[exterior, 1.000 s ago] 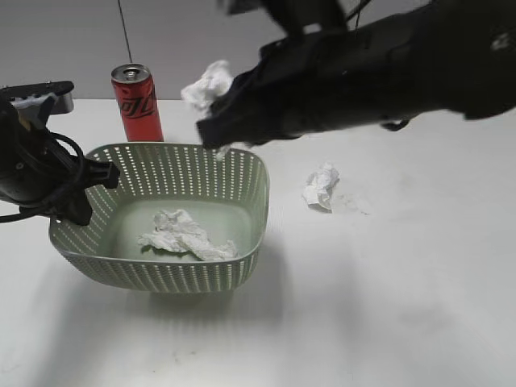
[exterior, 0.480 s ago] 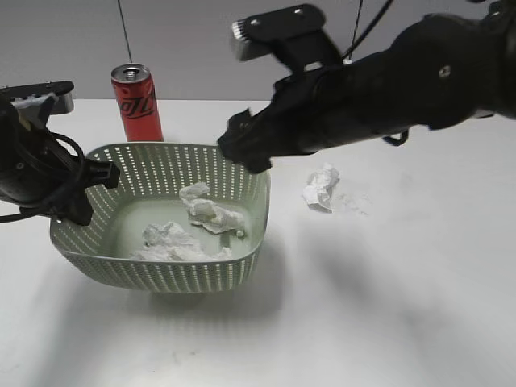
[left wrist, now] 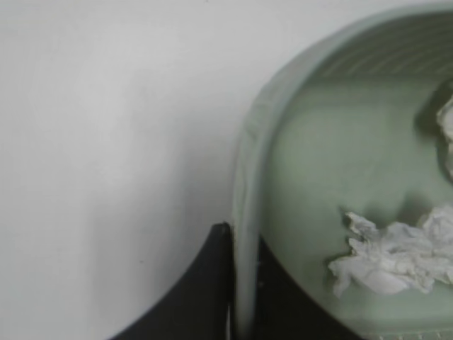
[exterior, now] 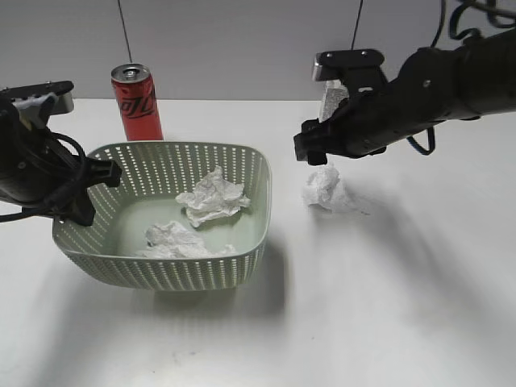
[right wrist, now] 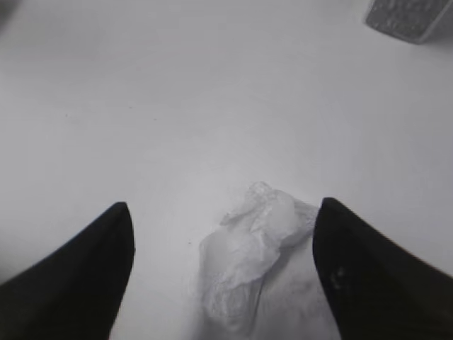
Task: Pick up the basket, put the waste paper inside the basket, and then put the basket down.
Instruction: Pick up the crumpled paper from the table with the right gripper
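Right end effector [right wrist: 221, 276], fingers spread wide, hovers directly above the last paper wad [right wrist: 251, 258], which lies between its fingertips on the bench [right wrist: 177, 106]. Left end effector [left wrist: 237, 283] grips the basket [left wrist: 248, 177] rim.

Front cam sits about chest height, angled down across the table [exterior: 403, 306]. Left wrist cam's super close on the basket [left wrist: 248, 177] rim at 6 o'clock. Right wrist cam looks down over the loose waste paper [right wrist: 248, 248], also in the front view.

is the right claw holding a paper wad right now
No, the right claw is open and empty, with the last waste paper lying on the table between its tips.
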Controlling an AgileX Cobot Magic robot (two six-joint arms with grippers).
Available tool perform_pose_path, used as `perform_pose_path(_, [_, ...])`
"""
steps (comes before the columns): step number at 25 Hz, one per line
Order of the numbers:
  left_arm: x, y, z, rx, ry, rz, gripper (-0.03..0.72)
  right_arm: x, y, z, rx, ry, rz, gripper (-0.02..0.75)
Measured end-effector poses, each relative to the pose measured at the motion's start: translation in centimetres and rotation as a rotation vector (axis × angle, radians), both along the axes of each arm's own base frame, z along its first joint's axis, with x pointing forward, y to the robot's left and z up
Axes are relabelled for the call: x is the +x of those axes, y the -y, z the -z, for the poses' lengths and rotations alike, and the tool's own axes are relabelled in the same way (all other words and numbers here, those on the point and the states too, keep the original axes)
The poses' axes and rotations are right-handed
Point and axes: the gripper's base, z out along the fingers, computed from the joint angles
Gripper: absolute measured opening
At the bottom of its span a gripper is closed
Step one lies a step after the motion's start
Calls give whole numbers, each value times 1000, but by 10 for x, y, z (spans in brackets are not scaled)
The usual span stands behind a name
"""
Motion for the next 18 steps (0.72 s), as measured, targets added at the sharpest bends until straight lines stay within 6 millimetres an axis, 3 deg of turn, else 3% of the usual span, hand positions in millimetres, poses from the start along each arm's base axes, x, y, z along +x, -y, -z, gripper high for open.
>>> perform_pose_path(7, [0,0,0,1,-3,1,-1,33,-17,51,-92,-167,-50,592])
perform_pose_path(13, [0,0,0,1,-3,0,-1,38,-19,61,-176,-245,-103,575])
perform_pose_path(15, [0,0,0,1,-3,1,-1,38,-18,64,-190,-265,-105,520])
perform_pose_path(18, [0,0,0,1,-5,0,-1,38,-17,64,-200,-289,-98,337])
